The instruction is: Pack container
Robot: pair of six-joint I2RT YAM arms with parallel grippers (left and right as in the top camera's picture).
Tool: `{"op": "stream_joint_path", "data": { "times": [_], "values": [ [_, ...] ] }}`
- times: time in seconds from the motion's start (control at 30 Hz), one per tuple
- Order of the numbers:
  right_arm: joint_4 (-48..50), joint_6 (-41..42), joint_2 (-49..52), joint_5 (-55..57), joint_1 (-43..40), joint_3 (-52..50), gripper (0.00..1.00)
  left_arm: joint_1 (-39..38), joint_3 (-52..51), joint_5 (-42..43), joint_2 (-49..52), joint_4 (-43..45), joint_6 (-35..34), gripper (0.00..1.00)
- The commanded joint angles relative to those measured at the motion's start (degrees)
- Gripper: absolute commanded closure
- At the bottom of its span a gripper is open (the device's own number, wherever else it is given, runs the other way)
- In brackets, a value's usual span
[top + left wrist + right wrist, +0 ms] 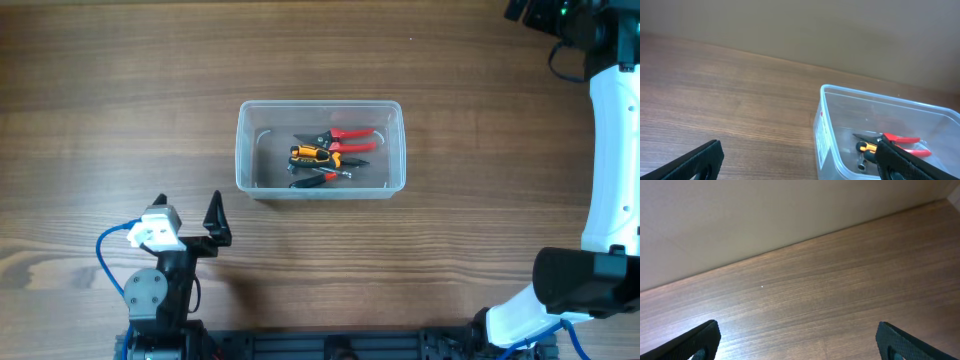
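The container (245, 150), placed in the middle of the tabletop (120, 100), is already loaded with pliers (350, 133), and the left tool (188, 203) and right tool (797, 325) are held spread and empty, so the packing is judged nearly finished.

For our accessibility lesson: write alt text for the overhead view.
A clear container on a wooden table holds red-handled pruners and an orange-handled tool. The left gripper, fingers open, hangs lower left of it; the right arm lines the right edge.
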Motion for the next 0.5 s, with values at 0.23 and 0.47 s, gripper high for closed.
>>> {"op": "stream_joint_path", "data": {
  "times": [0.23, 0.47],
  "values": [
    [0.15, 1.05, 0.22, 0.81, 0.13, -0.04, 0.0, 0.48, -0.7, -1.18, -0.85, 0.39, 11.8, 0.0],
    [0.15, 1.07, 0.22, 0.81, 0.13, -0.04, 0.0, 0.48, -0.7, -0.09, -0.81, 0.37, 13.84, 0.0]
  ]
}}
